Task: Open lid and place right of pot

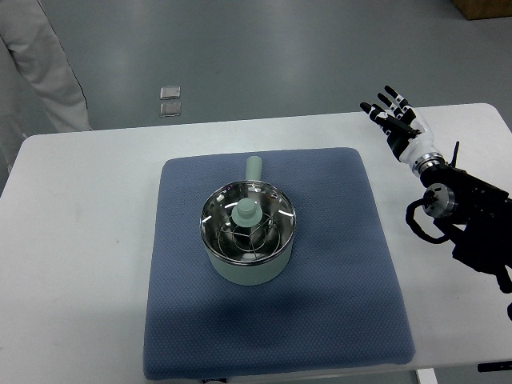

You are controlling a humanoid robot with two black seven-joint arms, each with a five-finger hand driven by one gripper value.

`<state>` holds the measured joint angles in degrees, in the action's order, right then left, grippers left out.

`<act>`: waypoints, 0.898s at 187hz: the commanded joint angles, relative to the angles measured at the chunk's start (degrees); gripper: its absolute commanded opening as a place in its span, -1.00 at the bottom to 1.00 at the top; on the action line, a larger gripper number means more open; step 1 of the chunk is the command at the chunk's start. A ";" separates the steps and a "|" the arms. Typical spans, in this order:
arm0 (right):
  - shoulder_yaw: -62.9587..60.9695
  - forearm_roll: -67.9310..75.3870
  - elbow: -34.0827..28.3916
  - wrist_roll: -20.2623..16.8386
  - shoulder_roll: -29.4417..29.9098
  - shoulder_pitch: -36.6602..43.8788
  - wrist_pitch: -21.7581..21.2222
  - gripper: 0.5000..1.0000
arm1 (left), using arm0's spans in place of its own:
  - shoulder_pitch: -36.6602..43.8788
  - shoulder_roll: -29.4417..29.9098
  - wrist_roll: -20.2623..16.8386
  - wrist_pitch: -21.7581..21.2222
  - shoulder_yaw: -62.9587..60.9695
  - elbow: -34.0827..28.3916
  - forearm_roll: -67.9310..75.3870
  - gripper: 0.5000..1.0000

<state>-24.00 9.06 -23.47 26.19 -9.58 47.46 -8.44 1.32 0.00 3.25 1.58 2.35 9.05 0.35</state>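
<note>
A white, smooth table (80, 240) is seen from above. A square blue mat (344, 264) with a fine dimpled weave and rounded corners is laid at its middle.

A round pot (244, 272) with a pale green enamel-like wall and a bright metal rim is set on the mat, slightly left of the mat's middle. A short, stubby handle (254, 167) of the same green is directed toward the far edge of the table. The pot is covered by a clear lid (272, 224), through which a wire rack is visible inside. A pale green cylindrical knob (246, 211) is fixed at the lid's middle. The lid is seated on the pot and is not yet removed.

The right robot hand (394, 118) is held over the far right corner of the table, well apart from the pot. Its black and white fingers (392, 93) are spread, and nothing is held. The black arm is routed in from the right edge.

Two small clear square items (170, 102) are lying on the grey floor beyond the table. A person's white sleeve (40, 64) is visible at the upper left.
</note>
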 commanded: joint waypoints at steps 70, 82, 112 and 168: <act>0.09 0.00 0.00 0.00 0.00 0.00 0.00 0.72 | -0.09 0.00 0.00 -0.18 0.02 -0.17 0.00 1.00; 0.09 0.00 0.00 0.00 0.00 0.09 0.00 0.72 | -0.35 0.00 0.00 -0.53 0.02 -0.17 -0.08 1.00; 0.09 0.00 0.00 0.00 0.18 0.35 0.09 0.72 | -0.35 0.00 0.00 -0.53 0.11 -0.08 0.00 1.00; 0.26 0.00 0.53 0.00 0.62 0.44 0.00 0.72 | -0.35 0.00 0.00 -0.53 0.11 -0.08 0.00 1.00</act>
<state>-23.97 9.05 -23.37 26.19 -9.35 47.88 -8.35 0.96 0.00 3.25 1.05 2.51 8.97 0.35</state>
